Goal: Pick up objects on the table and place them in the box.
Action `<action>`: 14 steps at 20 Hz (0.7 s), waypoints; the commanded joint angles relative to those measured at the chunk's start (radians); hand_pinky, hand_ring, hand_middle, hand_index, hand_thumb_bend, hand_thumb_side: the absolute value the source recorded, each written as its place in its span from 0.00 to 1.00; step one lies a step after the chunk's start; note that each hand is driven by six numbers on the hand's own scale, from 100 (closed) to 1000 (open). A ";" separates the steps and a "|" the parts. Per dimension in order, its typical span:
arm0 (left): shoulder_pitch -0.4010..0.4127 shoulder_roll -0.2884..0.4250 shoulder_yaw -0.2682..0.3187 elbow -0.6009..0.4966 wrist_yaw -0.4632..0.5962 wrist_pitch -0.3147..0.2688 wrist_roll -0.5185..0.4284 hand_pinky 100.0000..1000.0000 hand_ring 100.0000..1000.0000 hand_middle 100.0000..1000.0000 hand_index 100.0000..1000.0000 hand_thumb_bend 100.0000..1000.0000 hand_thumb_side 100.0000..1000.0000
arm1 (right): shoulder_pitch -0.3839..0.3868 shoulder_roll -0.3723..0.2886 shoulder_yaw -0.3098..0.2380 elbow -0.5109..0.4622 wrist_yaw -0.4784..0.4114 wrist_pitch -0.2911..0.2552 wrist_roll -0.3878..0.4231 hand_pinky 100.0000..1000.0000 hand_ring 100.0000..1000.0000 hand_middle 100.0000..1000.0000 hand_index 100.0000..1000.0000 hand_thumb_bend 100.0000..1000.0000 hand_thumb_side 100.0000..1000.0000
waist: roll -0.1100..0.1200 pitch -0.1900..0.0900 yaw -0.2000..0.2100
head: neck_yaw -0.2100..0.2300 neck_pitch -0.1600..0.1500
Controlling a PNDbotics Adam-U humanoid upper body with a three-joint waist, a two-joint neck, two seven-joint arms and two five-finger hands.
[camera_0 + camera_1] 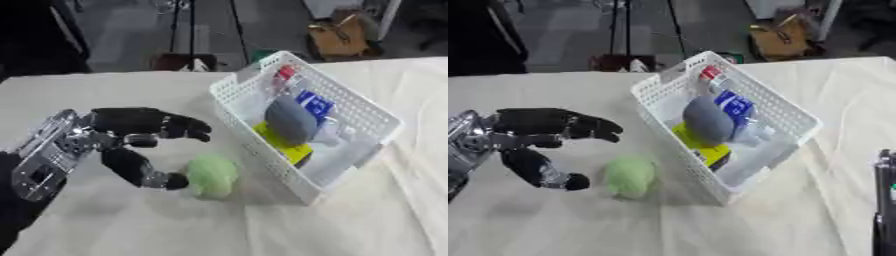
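A round pale green object lies on the cloth-covered table, just left of the white lattice box. My left hand hovers open beside it on the left, fingers spread above and thumb tip near the object's left side, not closed on it. The box holds a grey rounded thing, a blue and white packet, a yellow item and a red-capped bottle. Of my right arm only a dark sliver appears at the right edge of the right eye view.
The table cloth is cream and wrinkled. Beyond the far table edge stand dark stands, a brown bag and floor clutter.
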State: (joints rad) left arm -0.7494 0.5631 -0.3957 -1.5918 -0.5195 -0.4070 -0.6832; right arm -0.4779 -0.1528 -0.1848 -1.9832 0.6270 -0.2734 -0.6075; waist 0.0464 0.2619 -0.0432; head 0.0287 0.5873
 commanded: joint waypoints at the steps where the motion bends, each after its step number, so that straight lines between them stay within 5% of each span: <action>1: 0.004 -0.051 0.046 -0.052 -0.046 0.007 -0.013 0.88 0.91 0.97 1.00 0.33 1.00 | -0.007 -0.014 -0.006 -0.017 -0.009 -0.002 -0.008 0.74 0.67 0.58 0.76 0.00 0.90 | -0.001 -0.024 0.002 | -0.005 0.000; 14: 0.042 -0.234 0.120 -0.003 -0.215 0.007 -0.055 0.90 0.93 0.99 1.00 0.29 0.86 | -0.011 -0.009 -0.004 -0.017 -0.012 -0.005 -0.015 0.74 0.67 0.58 0.75 0.00 0.91 | -0.007 -0.019 0.003 | -0.006 -0.009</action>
State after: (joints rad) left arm -0.6963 0.3361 -0.2948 -1.5926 -0.7180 -0.3833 -0.7170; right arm -0.4752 -0.1527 -0.1850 -1.9832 0.6225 -0.2781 -0.6199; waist 0.0434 0.2600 -0.0403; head 0.0248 0.5870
